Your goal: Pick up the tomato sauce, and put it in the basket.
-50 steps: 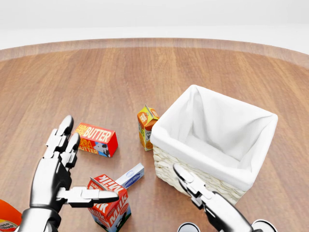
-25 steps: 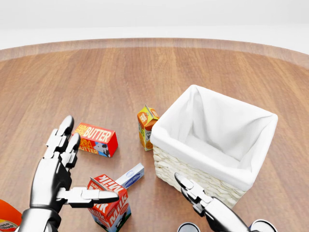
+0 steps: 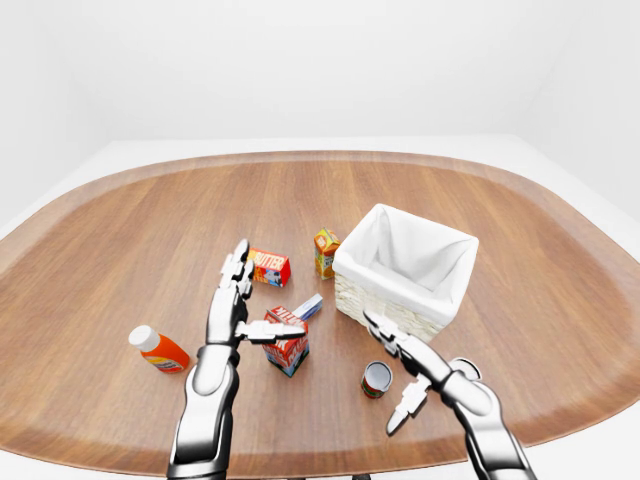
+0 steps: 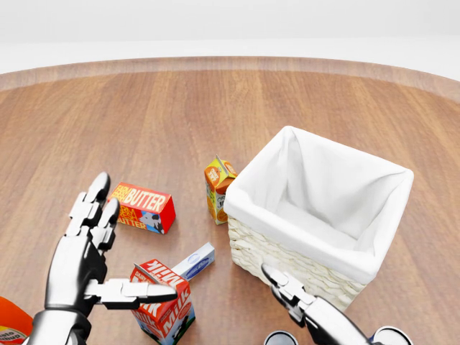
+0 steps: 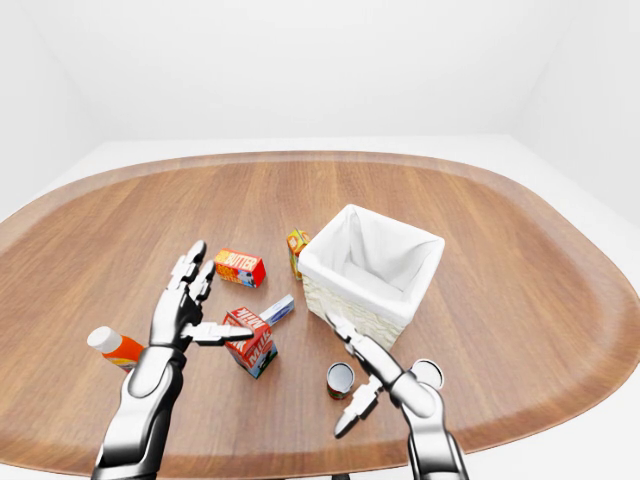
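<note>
Upright tomato sauce can [image 3: 376, 379] just below white-lined basket [image 3: 404, 268].

Bare sim room, white walls, oval wood table [image 3: 130, 230], scattered groceries

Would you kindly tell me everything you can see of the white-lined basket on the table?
The basket is square and open-topped, with pale woven wicker walls showing along its lower sides and a white cloth liner folded over the rim. Nothing shows inside it. It stands upright on the wooden table, right of centre in the left-eye view. A small orange carton stands close at its left corner; whether they touch is unclear. The right hand, fingers open, hovers just below it in that view, not touching.
</note>
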